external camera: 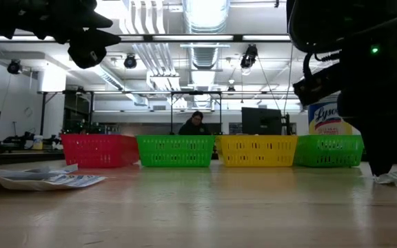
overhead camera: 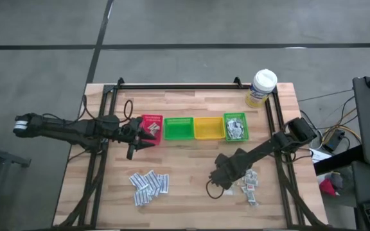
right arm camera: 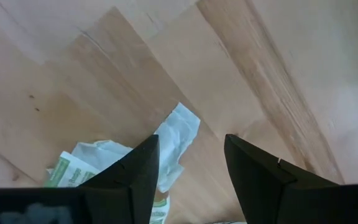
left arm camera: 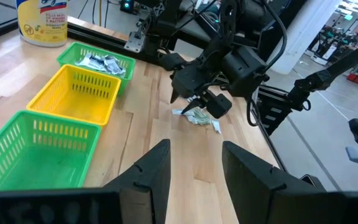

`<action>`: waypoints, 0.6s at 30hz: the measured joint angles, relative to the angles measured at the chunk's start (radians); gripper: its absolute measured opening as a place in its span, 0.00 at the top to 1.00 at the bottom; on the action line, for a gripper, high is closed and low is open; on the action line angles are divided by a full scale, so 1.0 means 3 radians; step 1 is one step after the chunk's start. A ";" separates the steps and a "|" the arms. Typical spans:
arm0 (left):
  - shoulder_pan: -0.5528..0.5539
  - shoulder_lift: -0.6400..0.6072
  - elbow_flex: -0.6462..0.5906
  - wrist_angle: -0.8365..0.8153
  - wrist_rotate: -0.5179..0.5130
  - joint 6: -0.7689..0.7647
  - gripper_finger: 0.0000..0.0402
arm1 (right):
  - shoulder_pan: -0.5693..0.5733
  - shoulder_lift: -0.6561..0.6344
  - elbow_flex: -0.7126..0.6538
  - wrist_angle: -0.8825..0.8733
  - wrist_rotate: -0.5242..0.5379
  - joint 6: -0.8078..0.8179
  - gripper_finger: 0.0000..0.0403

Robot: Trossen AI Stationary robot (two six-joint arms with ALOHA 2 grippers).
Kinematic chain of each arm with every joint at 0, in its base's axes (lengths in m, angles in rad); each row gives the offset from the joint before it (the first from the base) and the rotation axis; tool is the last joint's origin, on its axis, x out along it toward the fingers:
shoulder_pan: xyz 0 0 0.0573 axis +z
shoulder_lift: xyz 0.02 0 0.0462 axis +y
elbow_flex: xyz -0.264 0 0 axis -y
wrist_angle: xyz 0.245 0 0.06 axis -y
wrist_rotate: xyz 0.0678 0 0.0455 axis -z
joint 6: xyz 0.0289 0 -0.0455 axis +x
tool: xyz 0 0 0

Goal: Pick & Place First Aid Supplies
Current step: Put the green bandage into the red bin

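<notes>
Right gripper (right arm camera: 188, 168) low over the wooden table (overhead camera: 191, 173), jaws open around a white and pale green sachet (right arm camera: 173, 143) at the edge of a small pile (overhead camera: 250, 183). Left gripper (overhead camera: 145, 136) beside the red bin (overhead camera: 151, 126), jaws open, empty. Another pile (overhead camera: 149, 185) near the front left.

Flat first aid sachets (overhead camera: 149, 186) in two loose tabletop heaps, more piled inside the end green bin (overhead camera: 235, 126).
</notes>
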 joint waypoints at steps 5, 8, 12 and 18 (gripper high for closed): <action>0.0000 0.0000 0.0000 0.0000 -0.0001 0.0000 0.66 | -0.0054 -0.0008 -0.0076 0.0035 -0.0034 -0.0020 0.60; 0.0000 0.0000 0.0000 0.0000 0.0000 0.0000 0.66 | -0.0081 -0.0016 -0.0121 0.0083 -0.0059 -0.0027 0.65; 0.0000 0.0000 0.0000 0.0000 0.0000 0.0001 0.66 | -0.0096 -0.0017 -0.0124 0.0116 -0.0099 -0.0085 0.71; 0.0000 0.0000 0.0000 0.0000 0.0000 0.0001 0.66 | -0.0093 -0.0009 -0.0086 0.0110 -0.0097 -0.0106 0.81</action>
